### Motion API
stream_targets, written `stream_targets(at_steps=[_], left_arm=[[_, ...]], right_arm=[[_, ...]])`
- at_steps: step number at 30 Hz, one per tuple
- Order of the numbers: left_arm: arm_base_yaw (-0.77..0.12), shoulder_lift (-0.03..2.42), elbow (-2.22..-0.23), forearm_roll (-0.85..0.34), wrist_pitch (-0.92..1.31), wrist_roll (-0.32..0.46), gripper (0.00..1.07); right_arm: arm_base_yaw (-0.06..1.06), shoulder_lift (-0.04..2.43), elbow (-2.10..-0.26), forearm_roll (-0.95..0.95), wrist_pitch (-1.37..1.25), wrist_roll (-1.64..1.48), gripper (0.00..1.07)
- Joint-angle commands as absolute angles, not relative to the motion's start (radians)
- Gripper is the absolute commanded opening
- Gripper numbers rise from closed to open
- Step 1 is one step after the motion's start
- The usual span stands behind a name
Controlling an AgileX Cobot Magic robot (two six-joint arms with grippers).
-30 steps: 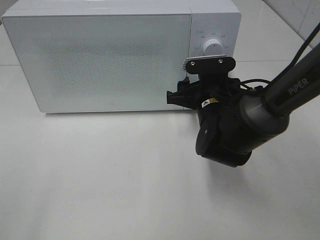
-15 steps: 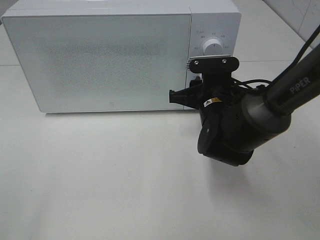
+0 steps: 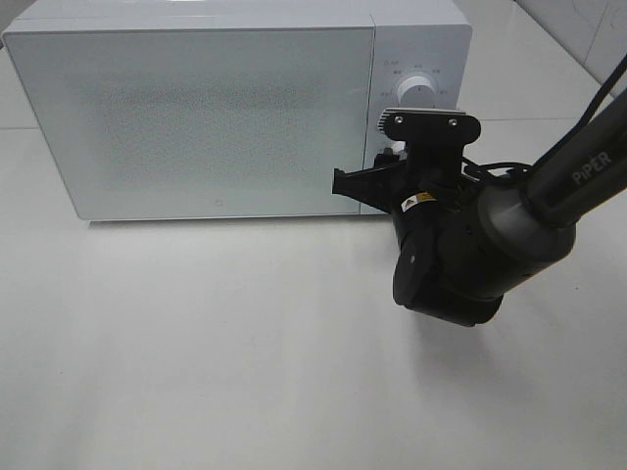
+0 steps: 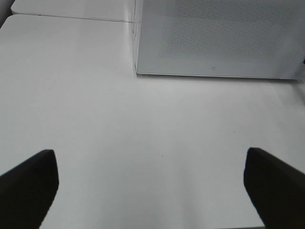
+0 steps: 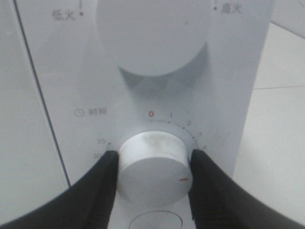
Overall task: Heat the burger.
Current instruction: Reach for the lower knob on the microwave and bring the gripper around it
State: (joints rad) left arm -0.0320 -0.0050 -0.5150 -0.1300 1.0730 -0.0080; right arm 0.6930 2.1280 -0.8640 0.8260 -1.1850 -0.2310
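White and matte, the bench (image 3: 245,372) runs under everything, with pale tiled wall at the far right corner. At its back stands a boxy white microwave oven (image 3: 225,117) with its frosted, dot-patterned door (image 3: 196,113) shut flush. The burger does not show in any view, and nothing can be made out through the door.

On the microwave's control panel (image 5: 238,95), a large round white upper knob (image 3: 418,90) sits above a round white plastic timer knob (image 5: 152,167). The right gripper (image 5: 153,164) is clamped on the timer knob, one black finger (image 5: 107,174) pressed against each side. A short red mark (image 5: 182,180) shows on the knob's face, and the printed scale above it starts at a red 0 (image 5: 151,114).

The dark right arm (image 3: 578,176), lettered PIPER, reaches in from the right edge. The left gripper (image 4: 148,157) hangs over bare bench in front of the microwave, its fingers spread wide apart, holding nothing.
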Motion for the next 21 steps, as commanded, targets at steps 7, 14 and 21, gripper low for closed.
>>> stream_targets(at_steps=[7, 14, 21], left_arm=[[-0.028, -0.02, -0.514, -0.138, 1.063, -0.016, 0.98], [-0.028, -0.02, -0.514, -0.138, 1.063, -0.016, 0.98], [-0.028, -0.02, -0.514, -0.138, 1.063, -0.016, 0.98]], right_arm=[[0.682, 2.125, -0.897, 0.59, -1.256, 0.313, 0.0], [0.682, 2.125, -0.897, 0.517, -1.291, 0.718, 0.0], [0.682, 2.125, -0.897, 0.495, -1.382, 0.988, 0.0]])
